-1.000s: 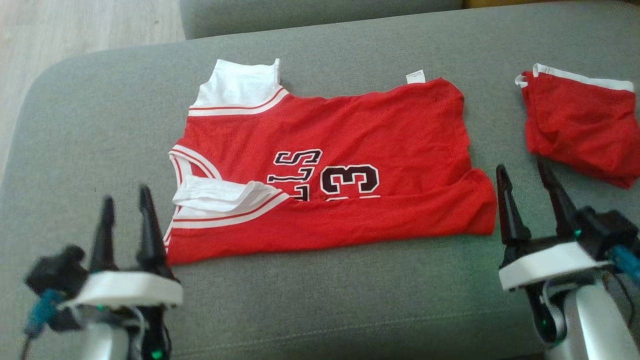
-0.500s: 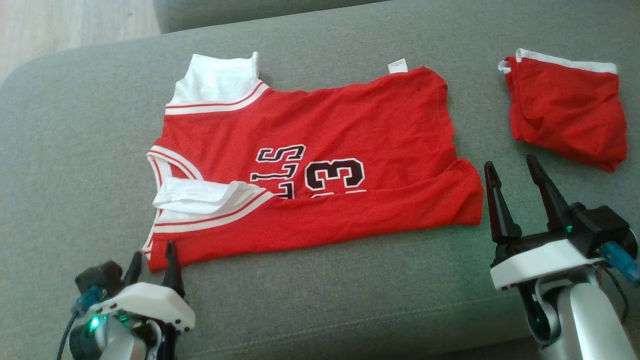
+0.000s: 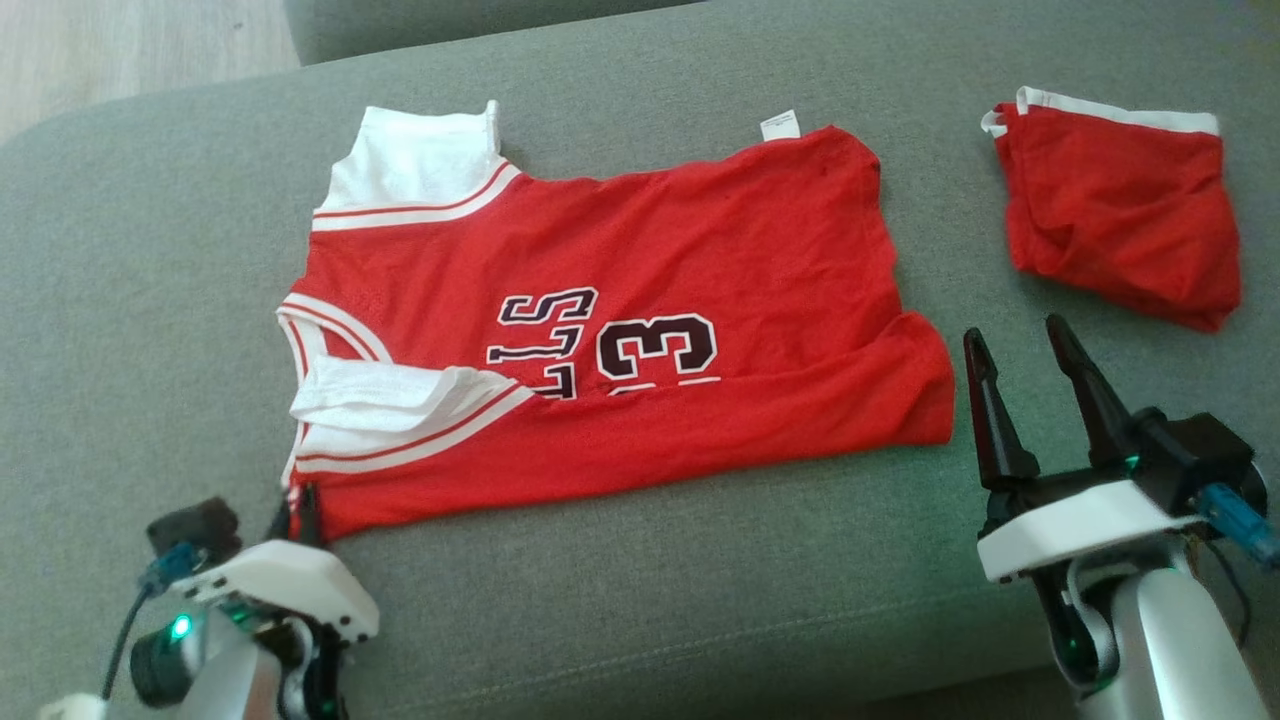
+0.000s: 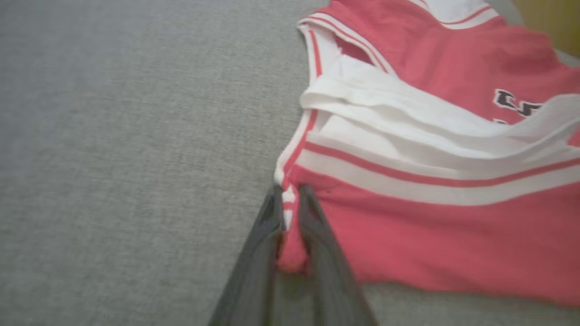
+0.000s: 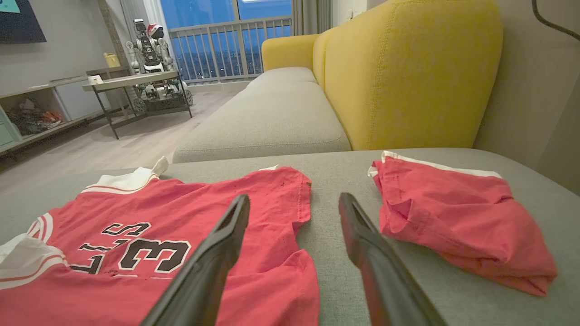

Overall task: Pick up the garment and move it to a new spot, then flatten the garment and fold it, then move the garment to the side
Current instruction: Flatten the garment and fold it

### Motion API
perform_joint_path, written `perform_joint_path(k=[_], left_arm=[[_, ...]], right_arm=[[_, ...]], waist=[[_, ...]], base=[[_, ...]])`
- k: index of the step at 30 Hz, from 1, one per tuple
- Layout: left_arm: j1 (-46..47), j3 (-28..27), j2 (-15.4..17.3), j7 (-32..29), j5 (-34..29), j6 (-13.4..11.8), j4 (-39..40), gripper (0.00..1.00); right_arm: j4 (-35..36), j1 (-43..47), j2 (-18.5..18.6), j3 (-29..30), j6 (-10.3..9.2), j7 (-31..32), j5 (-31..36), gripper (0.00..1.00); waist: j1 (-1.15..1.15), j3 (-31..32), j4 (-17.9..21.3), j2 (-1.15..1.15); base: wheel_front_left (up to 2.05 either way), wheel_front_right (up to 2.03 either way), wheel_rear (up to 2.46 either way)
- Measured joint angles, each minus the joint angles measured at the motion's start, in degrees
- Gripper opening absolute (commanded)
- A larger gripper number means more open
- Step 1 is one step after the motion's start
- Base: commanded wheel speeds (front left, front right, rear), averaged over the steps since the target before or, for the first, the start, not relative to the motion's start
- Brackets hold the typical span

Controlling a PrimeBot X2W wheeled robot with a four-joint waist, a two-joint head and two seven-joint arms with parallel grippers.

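The garment [image 3: 650, 270] is a red jersey with white trim and a dark "13", lying partly folded on the grey sofa seat [image 3: 700, 600]. Its near long edge is turned over the front. My left gripper [image 3: 298, 505] is at the jersey's near-left corner. In the left wrist view the two dark fingers [image 4: 312, 217] pinch that red and white corner, so the left gripper [image 4: 287, 199] is shut on the garment [image 4: 430, 226]. My right gripper [image 3: 1015, 340] stands open just right of the jersey's right edge, apart from the cloth. The right gripper [image 5: 294, 203] has nothing between its fingers, and the garment [image 5: 204, 203] lies to their left.
A second red cloth with a white band [image 3: 1120, 210] lies folded at the seat's far right [image 5: 453, 217]. A yellow sofa back [image 5: 408, 68] rises behind it. Wooden floor [image 3: 100, 50] lies beyond the seat's left end, with a low table [image 5: 131, 81] further off.
My left gripper has dropped to the jersey's near-left corner and closed on it. The head camera has shifted a little. The right gripper stays open in place.
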State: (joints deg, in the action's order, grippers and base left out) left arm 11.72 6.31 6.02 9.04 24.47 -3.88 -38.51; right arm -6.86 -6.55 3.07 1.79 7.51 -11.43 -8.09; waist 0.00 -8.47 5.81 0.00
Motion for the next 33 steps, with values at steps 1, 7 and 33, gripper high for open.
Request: perform_joint_path(k=[1,7,33], left_arm=[[0.21,0.35,-0.01,-0.23,0.0,0.4,-0.04,0.0],[0.04,1.85,-0.2,1.19,-0.02,1.46,0.76,0.0],[-4.1,2.32,-0.7,5.17,-2.21,1.3,12.43,0.0]], right_arm=[[-0.26,0.0,-0.02,0.12,0.0,0.34,-0.04,1.0],[-4.11,-0.03,-0.09,1.29,0.0,2.58,-7.82,1.0],[-41.67,-15.51,-0.1,1.46,0.0,3.25,-19.14,1.0]], waist=[[0.0,0.05,-0.09,0.0],[0.0,0.55,-1.35,0.0],[0.0,-0.28,-6.41,0.0]], base=[[0.0,0.0,0.0],[0.0,0.0,0.0],[0.0,0.0,0.0]])
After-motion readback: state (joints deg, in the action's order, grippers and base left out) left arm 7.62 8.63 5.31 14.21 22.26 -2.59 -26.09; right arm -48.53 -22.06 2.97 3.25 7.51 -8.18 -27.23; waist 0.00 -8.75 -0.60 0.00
